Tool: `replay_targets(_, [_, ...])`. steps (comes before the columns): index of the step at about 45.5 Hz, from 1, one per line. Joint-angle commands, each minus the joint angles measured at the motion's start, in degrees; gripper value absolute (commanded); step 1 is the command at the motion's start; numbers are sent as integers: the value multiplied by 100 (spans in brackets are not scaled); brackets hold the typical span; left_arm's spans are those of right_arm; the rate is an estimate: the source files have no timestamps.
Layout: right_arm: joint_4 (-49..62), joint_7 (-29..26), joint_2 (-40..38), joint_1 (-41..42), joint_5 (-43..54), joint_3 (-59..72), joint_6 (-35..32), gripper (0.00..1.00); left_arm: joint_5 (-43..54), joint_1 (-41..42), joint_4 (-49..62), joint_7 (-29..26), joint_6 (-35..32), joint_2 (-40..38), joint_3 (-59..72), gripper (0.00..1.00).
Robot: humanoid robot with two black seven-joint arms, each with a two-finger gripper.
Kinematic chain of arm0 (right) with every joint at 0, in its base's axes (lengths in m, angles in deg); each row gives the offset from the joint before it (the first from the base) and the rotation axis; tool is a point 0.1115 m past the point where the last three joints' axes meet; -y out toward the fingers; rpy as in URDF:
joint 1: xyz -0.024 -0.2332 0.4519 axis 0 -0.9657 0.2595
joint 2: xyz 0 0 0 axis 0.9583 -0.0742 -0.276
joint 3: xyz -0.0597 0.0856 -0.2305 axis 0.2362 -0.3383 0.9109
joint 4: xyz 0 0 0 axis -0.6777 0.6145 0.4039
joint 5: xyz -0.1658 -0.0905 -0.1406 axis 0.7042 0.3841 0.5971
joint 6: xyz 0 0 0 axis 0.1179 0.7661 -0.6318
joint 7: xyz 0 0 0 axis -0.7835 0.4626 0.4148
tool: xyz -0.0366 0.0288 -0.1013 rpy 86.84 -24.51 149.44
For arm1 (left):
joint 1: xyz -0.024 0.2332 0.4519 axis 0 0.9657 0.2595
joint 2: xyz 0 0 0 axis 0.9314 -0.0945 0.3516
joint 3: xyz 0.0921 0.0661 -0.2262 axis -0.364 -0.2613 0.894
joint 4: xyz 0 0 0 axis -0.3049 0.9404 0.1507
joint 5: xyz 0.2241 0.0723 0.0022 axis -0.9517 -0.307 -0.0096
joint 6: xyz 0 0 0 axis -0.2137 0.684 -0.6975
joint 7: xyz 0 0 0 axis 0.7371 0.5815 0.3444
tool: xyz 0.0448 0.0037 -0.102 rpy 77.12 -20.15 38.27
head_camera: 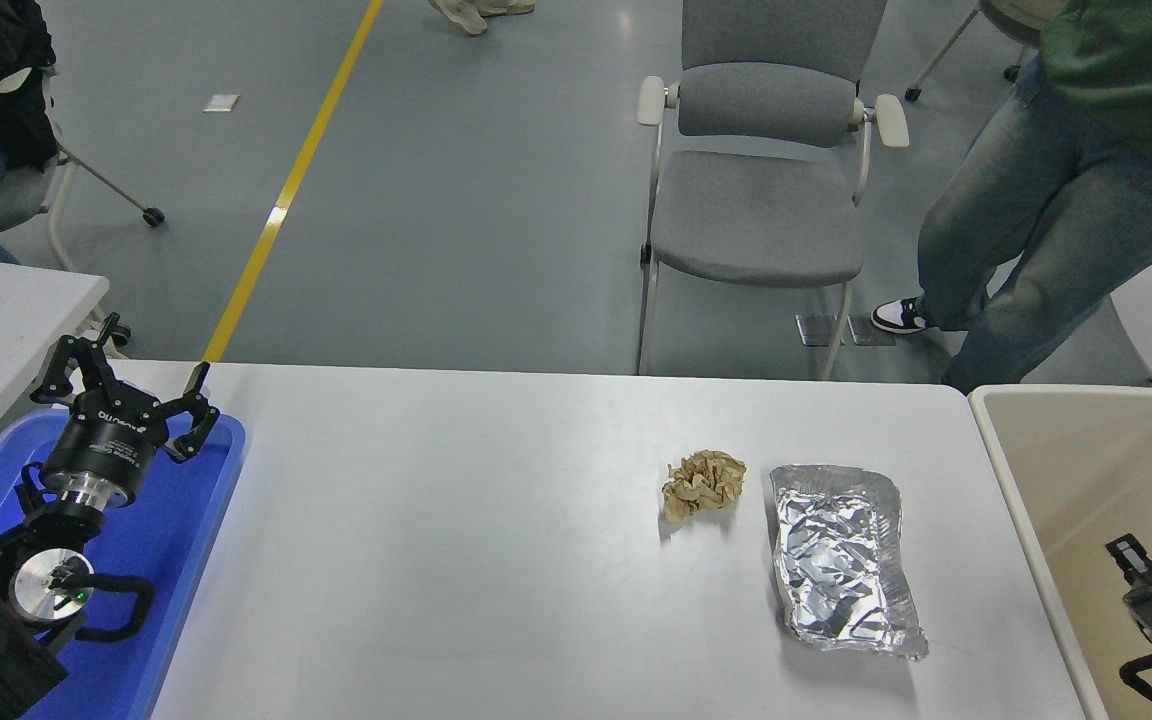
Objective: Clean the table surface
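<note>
Right pincer (1136,556) pokes in at the lower right over the beige bin (1066,470), only partly in view, can't tell if open or closed. Left pincer (126,385) sits parked with fingers spread open over the blue tray (186,530). White table (456,540) stretches left of the right pincer, carrying a silver foil pouch (844,562) near it and a crumpled brown paper wad (702,484) just beyond the pouch.

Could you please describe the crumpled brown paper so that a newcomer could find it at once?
Look at the white table, right of its middle. The paper wad lies just left of the foil pouch, apart from it. It is small, tan and wrinkled; the pouch is flat and silver.
</note>
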Motion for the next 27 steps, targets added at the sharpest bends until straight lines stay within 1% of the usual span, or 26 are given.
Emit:
replay_targets(1, [-2413,8,-1604,30,-25,-1599,-3,100,0,0,0,0,0,0,0,100])
replay_targets(5, [-3407,8,-2071,-14,-25,-2171,-3,100,0,0,0,0,0,0,0,100])
replay_targets(12, [-4752,17,-2423,-102,-42,-2795,-3,100,0,0,0,0,0,0,0,100])
replay_targets(20, [-5922,17,-2388,-252,-51,-3437,-12,100,0,0,0,0,0,0,0,100])
replay_targets(27, [-6415,17,-2134,-260,-51,-3763,-3,100,0,0,0,0,0,0,0,100])
